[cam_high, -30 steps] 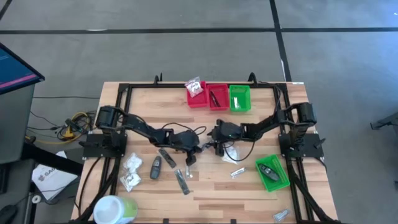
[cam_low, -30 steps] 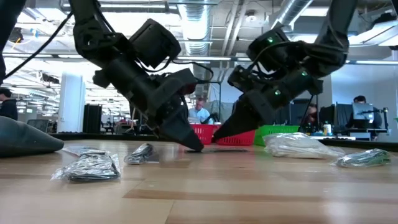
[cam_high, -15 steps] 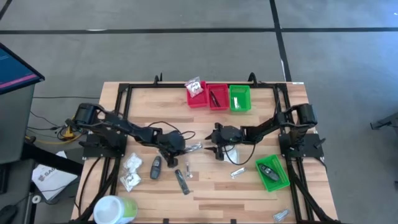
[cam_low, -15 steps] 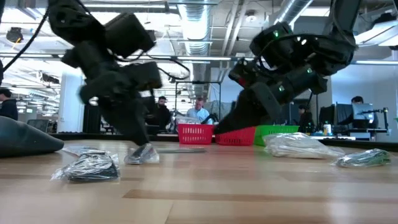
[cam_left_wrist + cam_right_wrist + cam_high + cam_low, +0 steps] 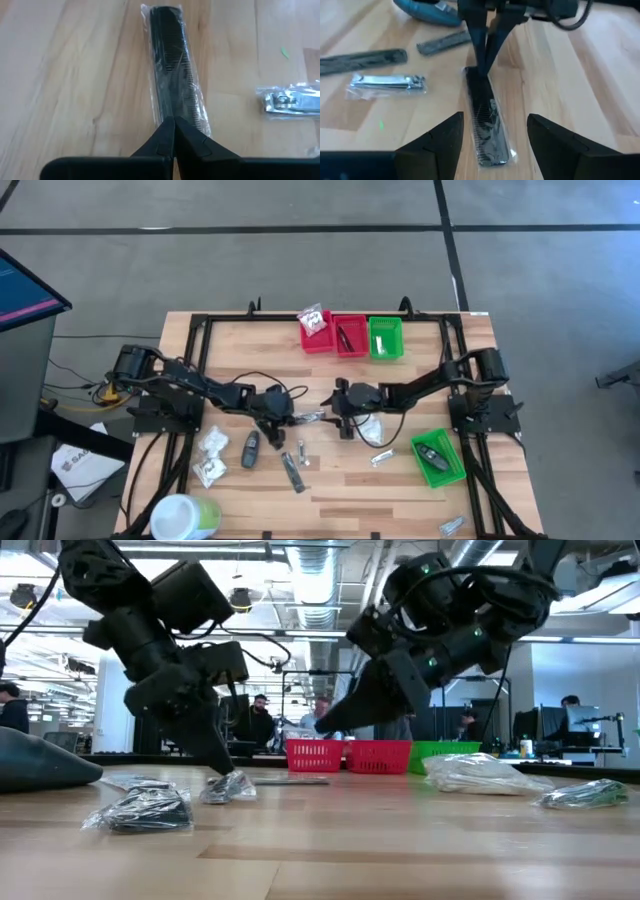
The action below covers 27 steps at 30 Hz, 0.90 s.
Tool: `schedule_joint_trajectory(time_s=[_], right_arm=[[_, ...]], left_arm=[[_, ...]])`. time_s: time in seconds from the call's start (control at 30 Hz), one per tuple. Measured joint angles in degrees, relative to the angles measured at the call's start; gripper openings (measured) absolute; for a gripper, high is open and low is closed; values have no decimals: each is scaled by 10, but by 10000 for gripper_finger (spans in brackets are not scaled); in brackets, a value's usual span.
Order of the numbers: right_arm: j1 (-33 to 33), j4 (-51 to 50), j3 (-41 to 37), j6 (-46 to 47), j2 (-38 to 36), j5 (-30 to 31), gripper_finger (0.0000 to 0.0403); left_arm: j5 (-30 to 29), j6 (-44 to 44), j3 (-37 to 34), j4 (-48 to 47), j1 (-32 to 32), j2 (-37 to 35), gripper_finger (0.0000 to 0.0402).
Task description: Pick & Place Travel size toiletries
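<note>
Black comb [image 5: 172, 75] in its clear wrapper lies flat on the wooden worktop [image 5: 400, 480] at the centre of the high view, between my two pincers. My left pincer [image 5: 173, 131] is clenched, tips pressing one end of it. My right pincer [image 5: 495, 132] hangs released over the other end.
</note>
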Motion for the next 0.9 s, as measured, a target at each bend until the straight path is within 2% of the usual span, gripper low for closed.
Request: schedule_joint_trajectory(time_s=[0.27,0.5,0.67,0.9], right_arm=[[-13,0,16,-76,56,1,165],[-23,-15,36,-31,65,2,149],[-19,-16,38,-26,65,0,168],[-9,-15,39,-26,65,0,231]], left_arm=[[0,-1,2,7,14,9,1],[15,19,0,16,1,5,1],[15,19,-1,28,-5,4,1],[10,16,0,34,-3,4,1]])
